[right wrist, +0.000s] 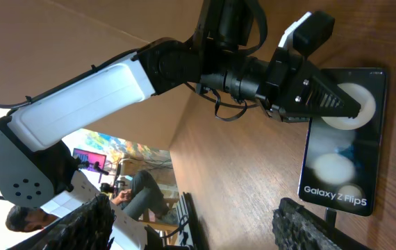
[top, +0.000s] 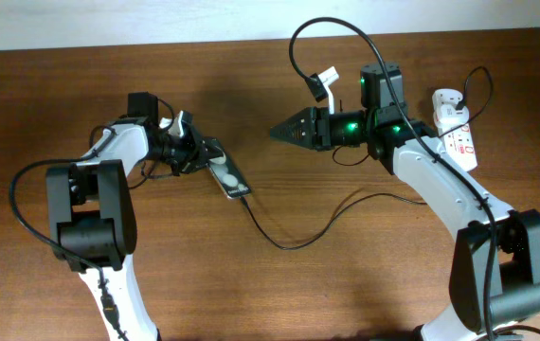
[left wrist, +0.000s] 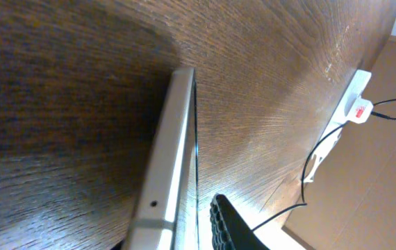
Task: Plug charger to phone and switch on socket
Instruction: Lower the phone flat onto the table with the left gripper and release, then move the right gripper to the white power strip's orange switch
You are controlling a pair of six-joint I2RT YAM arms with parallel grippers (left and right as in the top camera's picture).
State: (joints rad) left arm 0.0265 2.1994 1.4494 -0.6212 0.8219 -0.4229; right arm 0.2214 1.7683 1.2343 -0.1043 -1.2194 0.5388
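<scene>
The black phone (top: 230, 178) lies left of centre. In the right wrist view (right wrist: 340, 160) its "Galaxy" text shows at the near end. My left gripper (top: 204, 153) is turned on its side and closed on the phone's far end. The left wrist view shows the phone's pale edge (left wrist: 174, 139) beside one finger (left wrist: 226, 222). The charger cable (top: 289, 244) runs across the table, and its black tip (top: 245, 197) sits at the phone's near end (right wrist: 333, 221). My right gripper (top: 275, 133) is open and empty above the table, apart from the phone (right wrist: 194, 222). The white socket (top: 458, 133) lies at the far right (left wrist: 354, 104).
A white adapter (top: 445, 99) sits at the socket's far end. The right arm's own black cable (top: 317, 38) loops above it near the table's back edge. The left arm's white body (right wrist: 87, 104) is at the left of the right wrist view.
</scene>
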